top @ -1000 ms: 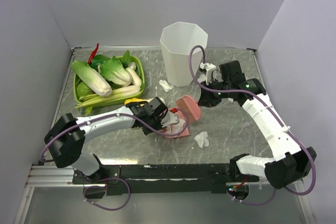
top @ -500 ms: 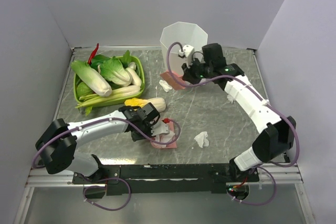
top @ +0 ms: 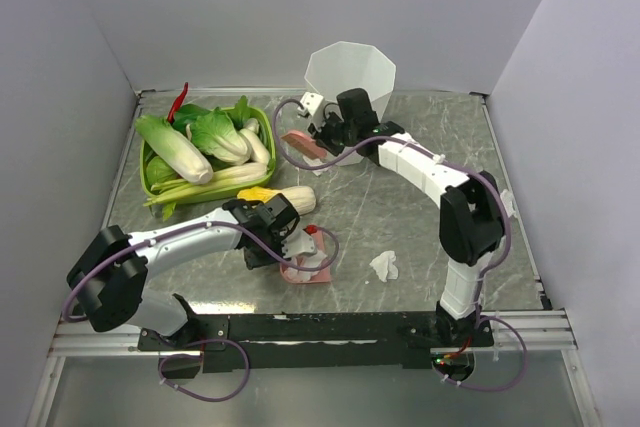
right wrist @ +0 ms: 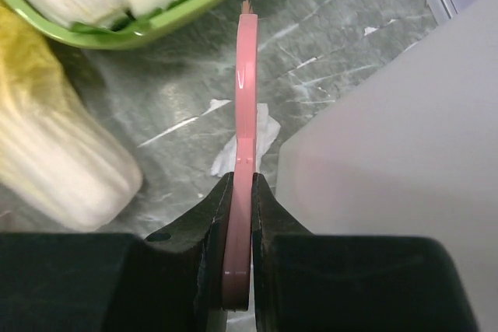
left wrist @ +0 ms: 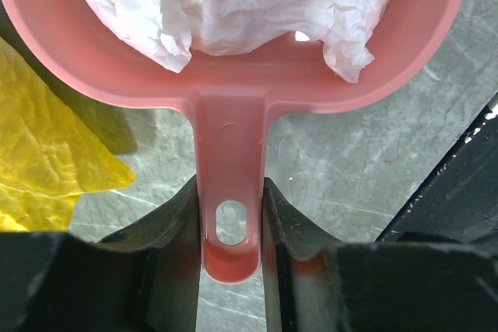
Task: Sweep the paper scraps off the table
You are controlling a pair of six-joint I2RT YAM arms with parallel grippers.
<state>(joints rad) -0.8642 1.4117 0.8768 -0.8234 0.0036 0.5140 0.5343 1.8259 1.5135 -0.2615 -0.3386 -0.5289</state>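
Left end effector [left wrist: 231, 219] is closed on the handle of the pink dustpan [left wrist: 233, 91]. The pan sits low by the near edge of the table [top: 420, 217], left of the middle; I cannot tell whether it touches. Crumpled paper scraps [left wrist: 257, 1] lie inside the pan. A loose scrap [top: 384, 265] lies on the table toward the near edge, right of the pan and apart from it.

Right end effector [right wrist: 241, 186] is clamped on a pink brush [right wrist: 246, 75], seen edge-on, near the far edge just beside the white bin [top: 350, 72]. A small scrap [right wrist: 263, 134] lies on the table beneath the brush. A green tray [top: 270, 137] of cabbages stands toward the far-left corner.
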